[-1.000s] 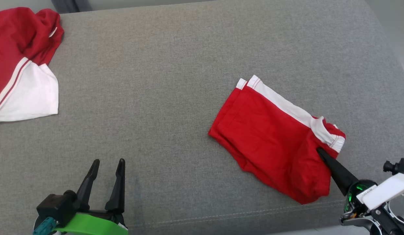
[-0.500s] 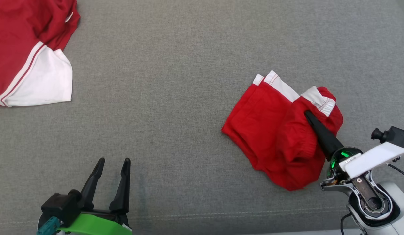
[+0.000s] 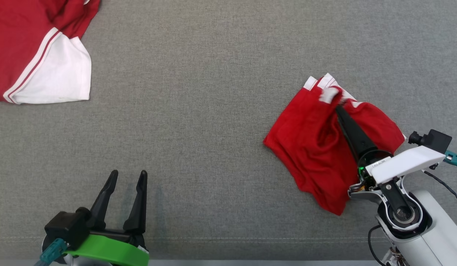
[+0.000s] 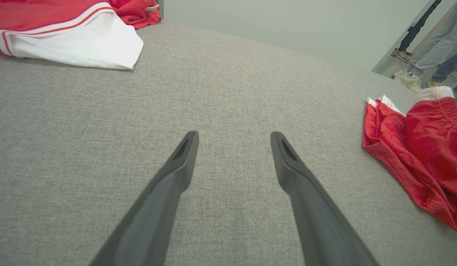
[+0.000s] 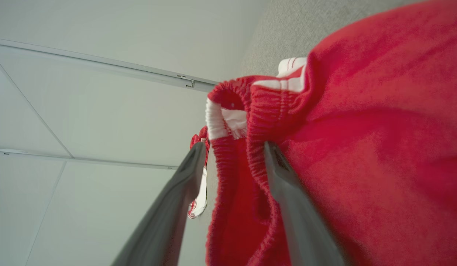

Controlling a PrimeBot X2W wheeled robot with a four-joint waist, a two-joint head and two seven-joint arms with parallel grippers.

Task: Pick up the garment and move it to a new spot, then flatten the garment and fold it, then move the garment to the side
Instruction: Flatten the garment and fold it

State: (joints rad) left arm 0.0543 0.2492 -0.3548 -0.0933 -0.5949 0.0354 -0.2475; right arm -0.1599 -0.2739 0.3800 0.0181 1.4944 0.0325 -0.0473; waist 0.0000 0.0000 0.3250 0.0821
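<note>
Near the right edge of the cushion (image 3: 213, 92) lie the shorts (image 3: 309, 144), half folded. My right gripper (image 5: 234, 146) stands apart, waistband loose between its fingers; my left gripper (image 3: 128, 173) is apart, idle by the front edge. I judge the fold is in hand. Next I must withdraw without dragging cloth.

No legible text was recorded. A short line of dark print (image 3: 378, 163) stood on the white flat plate (image 3: 409, 162) at the right arm's wrist, too small to read. A pale tag (image 4: 151, 7) at the collar of the red and white cloth shirt (image 4: 66, 40) was illegible. The red cloth shorts with white bands (image 3: 309, 147) bore plain stripes, no readable lettering.
</note>
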